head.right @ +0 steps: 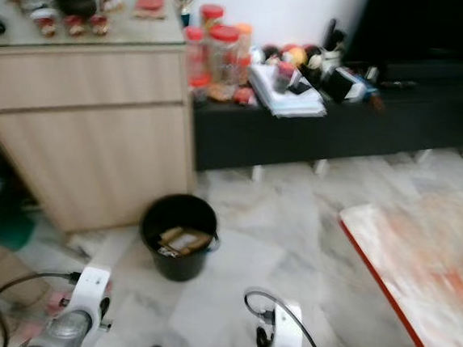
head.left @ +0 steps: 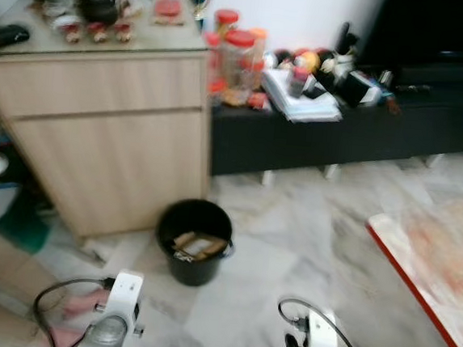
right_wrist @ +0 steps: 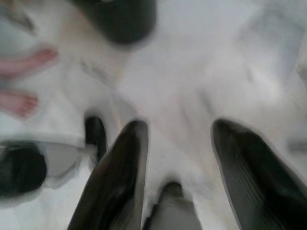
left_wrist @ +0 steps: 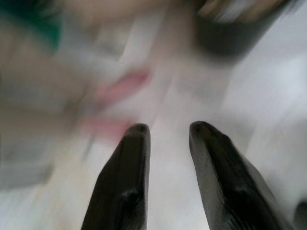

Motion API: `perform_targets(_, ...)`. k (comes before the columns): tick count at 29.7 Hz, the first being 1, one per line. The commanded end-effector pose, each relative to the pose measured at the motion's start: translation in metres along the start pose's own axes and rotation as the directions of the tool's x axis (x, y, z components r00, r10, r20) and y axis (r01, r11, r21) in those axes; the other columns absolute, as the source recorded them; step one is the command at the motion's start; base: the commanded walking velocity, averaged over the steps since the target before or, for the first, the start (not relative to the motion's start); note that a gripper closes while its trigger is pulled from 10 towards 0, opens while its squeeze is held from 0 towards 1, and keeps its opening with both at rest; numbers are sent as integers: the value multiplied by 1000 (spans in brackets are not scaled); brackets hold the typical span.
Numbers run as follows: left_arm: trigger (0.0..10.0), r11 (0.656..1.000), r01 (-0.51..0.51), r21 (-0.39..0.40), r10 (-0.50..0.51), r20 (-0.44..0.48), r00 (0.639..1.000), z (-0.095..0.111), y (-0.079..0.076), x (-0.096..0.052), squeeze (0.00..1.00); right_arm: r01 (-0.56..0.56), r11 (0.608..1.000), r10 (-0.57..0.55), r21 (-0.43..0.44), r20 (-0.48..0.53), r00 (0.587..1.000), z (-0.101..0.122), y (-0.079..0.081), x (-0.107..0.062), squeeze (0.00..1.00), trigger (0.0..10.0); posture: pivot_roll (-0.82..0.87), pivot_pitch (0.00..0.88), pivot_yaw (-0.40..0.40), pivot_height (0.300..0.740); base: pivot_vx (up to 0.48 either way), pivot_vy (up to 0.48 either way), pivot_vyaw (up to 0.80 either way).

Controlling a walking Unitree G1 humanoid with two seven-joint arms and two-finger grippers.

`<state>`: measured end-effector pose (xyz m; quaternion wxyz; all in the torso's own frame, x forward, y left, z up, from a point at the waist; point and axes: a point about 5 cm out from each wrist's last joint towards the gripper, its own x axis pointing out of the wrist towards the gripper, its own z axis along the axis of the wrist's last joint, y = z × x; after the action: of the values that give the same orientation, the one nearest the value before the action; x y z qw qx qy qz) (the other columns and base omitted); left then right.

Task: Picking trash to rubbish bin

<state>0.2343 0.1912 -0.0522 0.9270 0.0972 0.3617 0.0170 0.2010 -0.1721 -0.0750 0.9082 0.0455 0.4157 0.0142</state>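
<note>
left eye view | bin (head.left: 194, 240) holds trash (head.left: 199, 245) | both fingers apart

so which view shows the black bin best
The left eye view: the round black plastic bin sits whole on the marble floor by the wooden cabinet, cardboard scraps visible inside. The right eye view matches it. Both wrist views catch just a blurred dark edge.

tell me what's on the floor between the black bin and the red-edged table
Nothing: between the black bin and the red-edged table the eye views show bare marble floor.
</note>
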Motion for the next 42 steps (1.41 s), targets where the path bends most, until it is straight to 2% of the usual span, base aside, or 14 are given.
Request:
perform_targets(1, 10000, 1000, -3, 8, 3, -41, 999, -7, 0, -1, 0, 0, 1000, 0, 9, -10, 1000, -5, 1, -1, 0, 10000, 37, 43, 0, 740, 0, 0, 0)
perform_targets(29, 10000, 1000, 0, 6, 0, -39, 999, -9, 0, -2, 0, 0, 1000, 0, 15, -13, 1000, -5, 1, -1, 0, 10000, 38, 45, -2, 740, 0, 0, 0)
perform_targets(42, 10000, 1000, 7, 1, -7, -42, 999, -11, -1, -2, 0, -4, 1000, 4, 3, -23, 1000, -6, 2, -1, 0, 10000, 32, 30, 5, 740, 0, 0, -732)
